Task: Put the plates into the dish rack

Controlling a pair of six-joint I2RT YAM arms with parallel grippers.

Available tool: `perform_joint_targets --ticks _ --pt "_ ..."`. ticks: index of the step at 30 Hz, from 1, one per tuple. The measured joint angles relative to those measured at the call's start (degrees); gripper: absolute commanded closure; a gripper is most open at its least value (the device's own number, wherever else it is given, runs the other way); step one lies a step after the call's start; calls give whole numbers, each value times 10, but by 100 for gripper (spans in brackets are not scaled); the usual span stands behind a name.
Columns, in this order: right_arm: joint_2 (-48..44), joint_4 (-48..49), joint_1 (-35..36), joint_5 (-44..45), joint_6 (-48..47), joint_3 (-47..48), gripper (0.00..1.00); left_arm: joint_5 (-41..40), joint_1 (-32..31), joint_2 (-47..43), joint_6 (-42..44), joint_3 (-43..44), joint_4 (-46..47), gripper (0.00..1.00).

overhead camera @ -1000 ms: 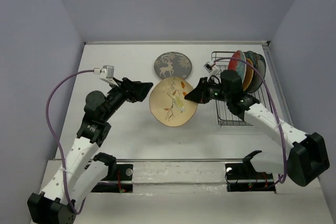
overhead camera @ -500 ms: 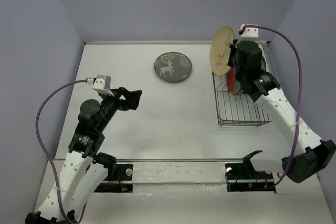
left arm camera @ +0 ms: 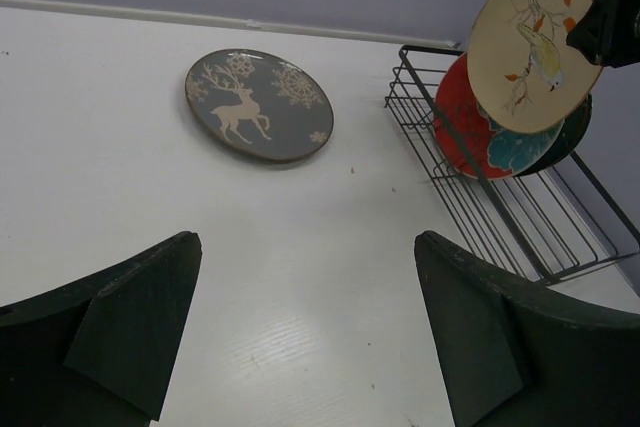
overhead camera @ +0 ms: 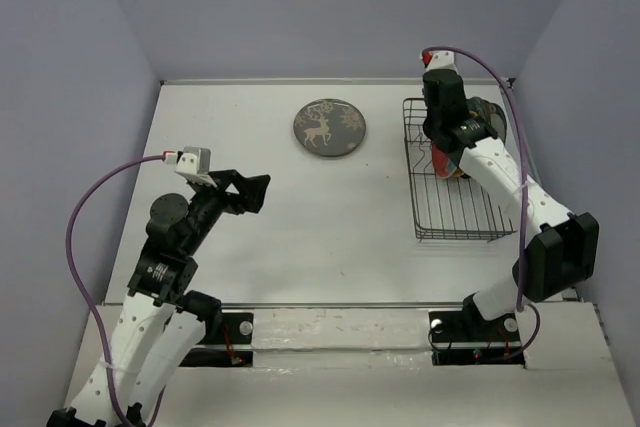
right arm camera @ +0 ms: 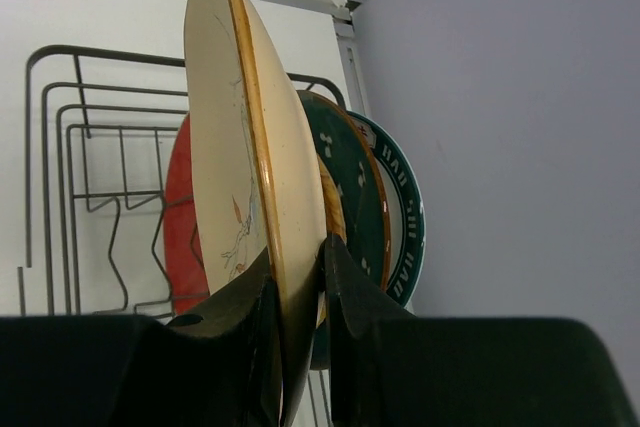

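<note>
At the far right of the surface (overhead camera: pixel 300 247), top external view, the right arm (overhead camera: pixel 478 152) reaches over the dish rack (overhead camera: pixel 455 219). From above we cannot read its grip. The grey deer plate (overhead camera: pixel 329 128) lies flat, well apart from the rack and not yet loaded. The left fingers (overhead camera: pixel 255 190) hover wide and empty, clear of the rack's side.

Left wrist view: the cream floral plate (left arm camera: pixel 533 35) is held on edge above the red plate (left arm camera: pixel 478 137), which stands racked. We judge it is kept upright so its rim can drop between prongs. Bare wire runs toward the rack's near end.

Right wrist view: the right fingers (right arm camera: pixel 238 319) pinch the cream plate's rim, one on each face. On one side are the orange plate (right arm camera: pixel 331 197), dark teal plate (right arm camera: pixel 352 197) and blue-rimmed plate (right arm camera: pixel 405 217), crowded toward the wall (right arm camera: pixel 520 97). On the other are the red plate and open prongs. We cannot tell which slot lies beneath. We judge the freer room lies away from the wall.
</note>
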Motion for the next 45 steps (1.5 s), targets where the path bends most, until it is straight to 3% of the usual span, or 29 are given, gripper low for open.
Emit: perform_joint_targets --ticks 18,19,20,22,23,26,35,41,45 --pt "48 17 -35 -83 93 -79 91 -17 -2 44 0 0 -3 1" --pt "48 15 -35 -85 102 -87 87 -17 -2 51 -1 0 -3 1" --pt "48 20 -35 -83 112 -91 69 -16 -2 60 -4 0 -3 1" --pt "48 23 -36 -85 130 -92 48 -7 -2 80 -14 0 -2 1" --pt "48 29 -38 -86 141 -94 32 -4 -2 91 -21 0 -1 1" --pt "44 34 -39 -82 164 -95 20 8 -2 126 -48 0 11 1" --pt "-40 16 -40 -104 217 -94 17 -5 -24 262 -162 -13 128 2" --pt "-171 26 -37 -207 265 -106 17 -67 -57 400 -189 -1 188 4" --pt "-244 42 -20 -282 296 -159 19 -117 -57 517 -192 53 202 6"
